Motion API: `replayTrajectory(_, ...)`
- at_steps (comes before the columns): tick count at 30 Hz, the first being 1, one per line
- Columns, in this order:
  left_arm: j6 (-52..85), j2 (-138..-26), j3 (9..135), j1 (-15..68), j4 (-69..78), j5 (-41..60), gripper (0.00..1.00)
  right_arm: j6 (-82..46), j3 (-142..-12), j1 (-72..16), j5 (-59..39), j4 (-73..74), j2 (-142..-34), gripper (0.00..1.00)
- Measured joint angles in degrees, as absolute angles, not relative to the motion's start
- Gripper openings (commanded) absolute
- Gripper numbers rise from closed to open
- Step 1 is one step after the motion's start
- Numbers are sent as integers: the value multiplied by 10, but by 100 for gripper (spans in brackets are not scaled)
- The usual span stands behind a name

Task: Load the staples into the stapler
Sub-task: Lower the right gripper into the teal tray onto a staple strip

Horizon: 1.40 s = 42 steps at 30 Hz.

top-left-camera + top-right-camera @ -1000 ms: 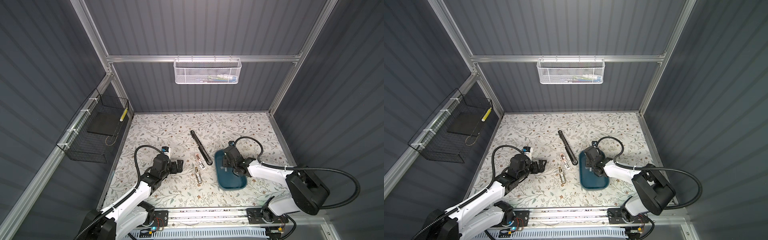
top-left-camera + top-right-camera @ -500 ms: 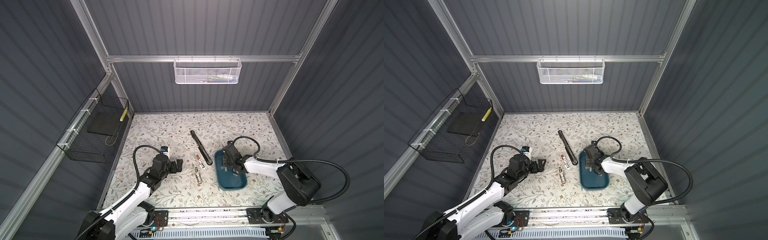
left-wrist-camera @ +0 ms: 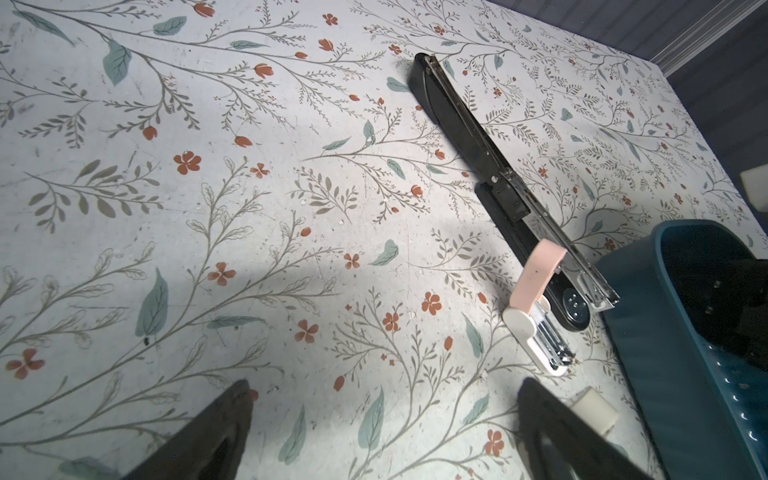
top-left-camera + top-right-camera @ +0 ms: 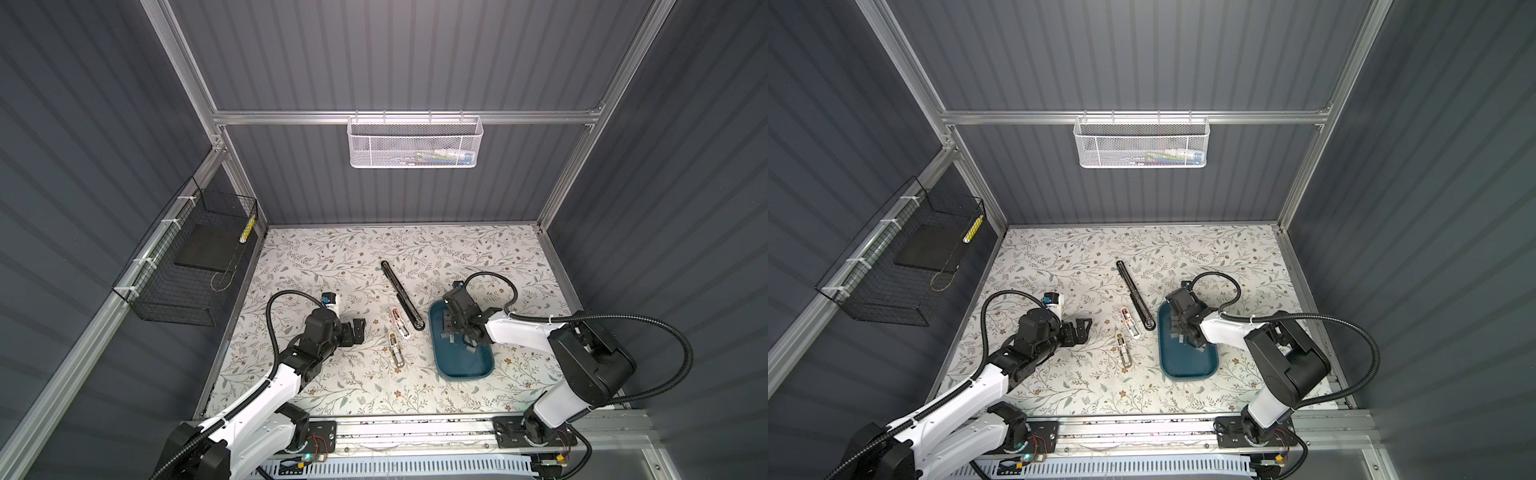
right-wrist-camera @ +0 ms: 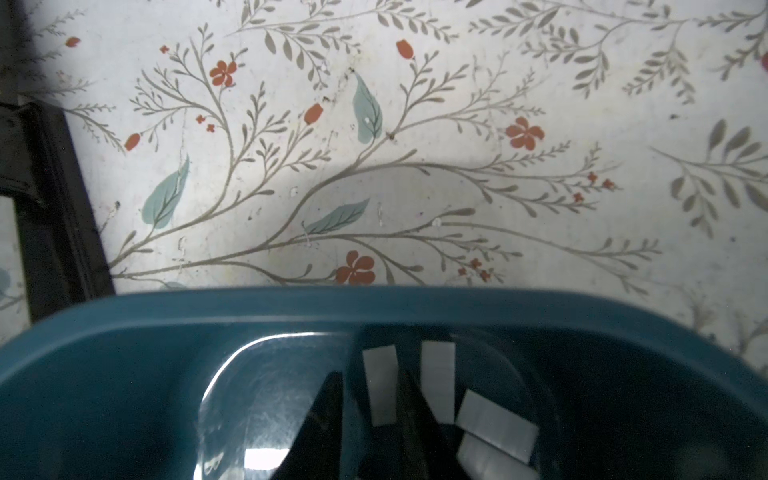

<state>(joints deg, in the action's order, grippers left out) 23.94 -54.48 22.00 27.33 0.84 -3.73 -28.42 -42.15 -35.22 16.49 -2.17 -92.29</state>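
A teal tray [image 4: 465, 376] [image 4: 1187, 376] on the right holds several loose silver-grey staples [image 4: 469, 347]. My right gripper [image 4: 453, 323] [image 4: 1177, 326] reaches down into its far end. In the right wrist view the two dark fingers of the right gripper [image 5: 368, 374] are closed in on the long sides of one staple strip [image 5: 380, 386], which lies on the tray floor [image 5: 257, 386]. More strips [image 5: 494, 424] lie beside it. A long black stapler [image 4: 402, 296] [image 3: 498, 183] lies opened flat. My left gripper [image 4: 357, 330] [image 3: 382, 386] stands open and holds nothing.
A small pink-and-white stapler [image 4: 401, 328] [image 3: 536, 307] and a beige one [image 4: 396, 351] lie between the left gripper and the tray. A white mesh basket [image 4: 415, 143] hangs on the back wall. A black wire basket [image 4: 195, 270] hangs on the left wall.
The right gripper's jaws have narrowed around a strip in the tray, and that arm's elbow has swung a little. The left arm has stayed still and open.
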Motion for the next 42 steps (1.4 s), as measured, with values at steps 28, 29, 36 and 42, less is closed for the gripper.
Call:
replayTrajectory(28,239,-545,220,273,8,-37,100,-287,-425,-352,171,-39,-931,21)
replayTrajectory(29,239,-545,220,273,8,-37,100,-288,-425,-352,170,-38,-931,20)
replayTrajectory(36,239,-545,220,273,8,-37,100,-293,-425,-355,167,-38,-931,20)
replayTrajectory(42,239,-545,220,273,8,-37,100,-295,-426,-362,167,-40,-931,21)
